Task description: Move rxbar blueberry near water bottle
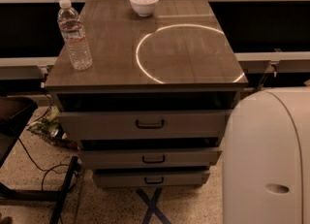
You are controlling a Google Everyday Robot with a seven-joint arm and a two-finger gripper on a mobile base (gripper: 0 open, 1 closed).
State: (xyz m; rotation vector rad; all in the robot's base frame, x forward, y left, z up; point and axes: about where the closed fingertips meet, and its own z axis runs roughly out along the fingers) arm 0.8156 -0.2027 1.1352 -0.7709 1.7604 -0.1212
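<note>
The water bottle (74,35) stands upright near the left edge of the brown tabletop (121,48); it is clear plastic with a white cap. The rxbar blueberry is out of view. My gripper is out of view too; only the robot's white body (269,155) shows at the lower right.
A white bowl (144,3) sits at the back middle of the tabletop. A bright ring of light lies on the right half of the top. The cabinet below has three drawers with handles (149,123). Cables and a dark stand lie on the floor at the left.
</note>
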